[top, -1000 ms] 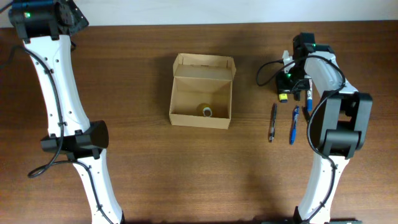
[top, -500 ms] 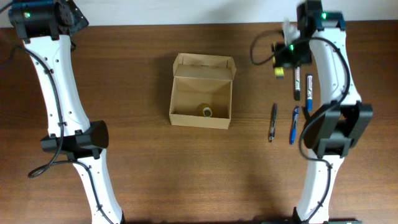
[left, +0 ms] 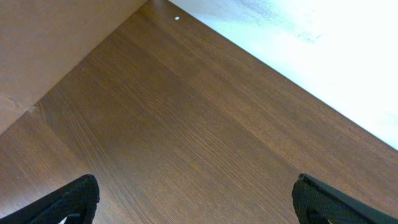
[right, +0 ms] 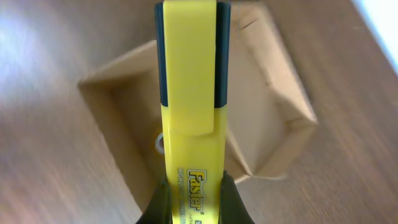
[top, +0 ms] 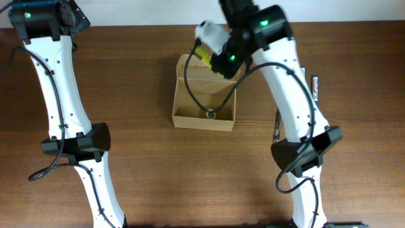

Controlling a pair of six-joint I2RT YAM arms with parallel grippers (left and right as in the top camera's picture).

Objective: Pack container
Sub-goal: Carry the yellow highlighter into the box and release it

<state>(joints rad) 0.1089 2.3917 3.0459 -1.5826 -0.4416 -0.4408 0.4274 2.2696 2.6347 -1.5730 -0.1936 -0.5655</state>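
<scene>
The container (top: 190, 101), an open tan cardboard box with its flap lid folded back, sits mid-table with a small ring-shaped item (top: 209, 114) on its floor. My right gripper (top: 215, 58) hovers over the box's back edge, shut on a yellow highlighter (top: 204, 54). In the right wrist view the highlighter (right: 191, 93) runs up from the right gripper (right: 194, 199) above the open container (right: 261, 106), where the ring (right: 158, 143) peeks out beside it. My left gripper (left: 196, 202) stands wide open over bare wood at the far left back corner (top: 69, 16).
A marker (top: 315, 87) and a pen (top: 276, 126) lie on the table right of the box, partly hidden behind the right arm. The table's back edge meets a white wall (left: 323, 50).
My right arm has swung left from the pens at the right side to above the box, carrying the yellow highlighter. The left arm has stayed still.
</scene>
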